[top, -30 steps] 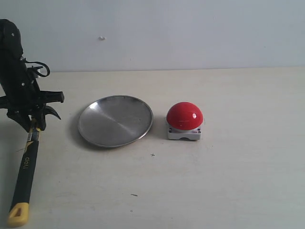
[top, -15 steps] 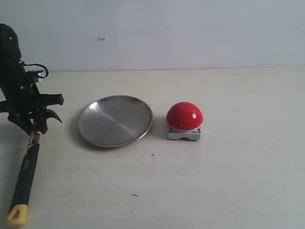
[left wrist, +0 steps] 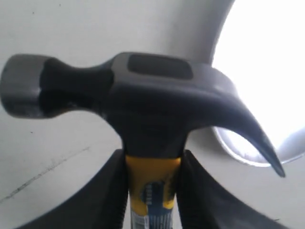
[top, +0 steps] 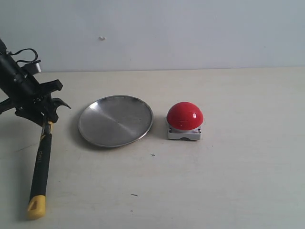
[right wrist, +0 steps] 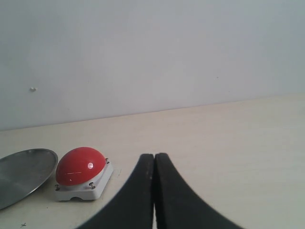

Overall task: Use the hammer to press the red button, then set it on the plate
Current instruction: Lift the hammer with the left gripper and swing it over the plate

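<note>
The left fingers (left wrist: 108, 193) grip the hammer (top: 40, 160) just under its head at the table's (top: 238, 181) far left, handle slanting toward the near edge, so the red button (top: 184, 116) lies rightward beyond the plate (top: 116, 120), while the right fingers (right wrist: 143, 191) are pressed together, empty.

Exterior view: the left hand (top: 42, 114) partly hides the hammer (top: 40, 162) head, and its arm runs off the left edge. The white lettering on the handle is too small to read.

Left wrist view: the handle is cut off by the bottom edge and its label is blurred. The plate (left wrist: 267, 71) is a washed-out white glare.

Right wrist view: the plate is cut by the left edge, and the right hand (right wrist: 154, 158) runs off the bottom edge.
</note>
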### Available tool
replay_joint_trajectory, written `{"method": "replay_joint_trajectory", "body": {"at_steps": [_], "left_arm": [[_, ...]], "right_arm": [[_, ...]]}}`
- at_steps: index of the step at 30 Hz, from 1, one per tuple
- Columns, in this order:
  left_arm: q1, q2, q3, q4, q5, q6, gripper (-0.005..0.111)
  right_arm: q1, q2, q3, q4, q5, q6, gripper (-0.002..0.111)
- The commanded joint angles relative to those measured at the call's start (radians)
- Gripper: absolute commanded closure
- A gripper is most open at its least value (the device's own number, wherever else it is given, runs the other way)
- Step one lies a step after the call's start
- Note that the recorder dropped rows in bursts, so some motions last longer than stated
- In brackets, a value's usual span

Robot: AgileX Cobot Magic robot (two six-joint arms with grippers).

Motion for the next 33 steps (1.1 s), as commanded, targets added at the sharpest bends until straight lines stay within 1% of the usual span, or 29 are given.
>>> {"method": "replay_joint_trajectory", "body": {"at_steps": [1,3,4,9,18,21,26,33], "left_arm": [[0.015,-0.063,-0.010,-0.064,0.009,0.044,0.107],[0.021,-0.085,-0.008,-0.098,0.009,0.076,0.107],[0.026,-0.106,0.008,-0.139,0.009,0.104,0.107],[0.045,-0.150,0.074,-0.240,0.009,0.203,0.107],[0.069,-0.190,0.186,-0.345,0.009,0.319,0.107],[0.069,-0.190,0.206,-0.382,0.009,0.358,0.107],[0.069,-0.190,0.230,-0.496,0.009,0.430,0.107],[0.069,-0.193,0.237,-0.562,0.009,0.466,0.107]], "right_arm": [[-0.005,-0.006,0.004,-0.001,0.000,-0.004,0.108],[-0.005,-0.006,0.004,-0.001,0.000,-0.004,0.108],[-0.005,-0.006,0.004,-0.001,0.000,-0.004,0.108],[-0.005,-0.006,0.004,-0.001,0.000,-0.004,0.108],[-0.005,-0.006,0.004,-0.001,0.000,-0.004,0.108],[-0.005,-0.006,0.004,-0.001,0.000,-0.004,0.108],[-0.005,-0.006,0.004,-0.001,0.000,-0.004,0.108],[-0.005,-0.006,0.004,-0.001,0.000,-0.004,0.108]]}}
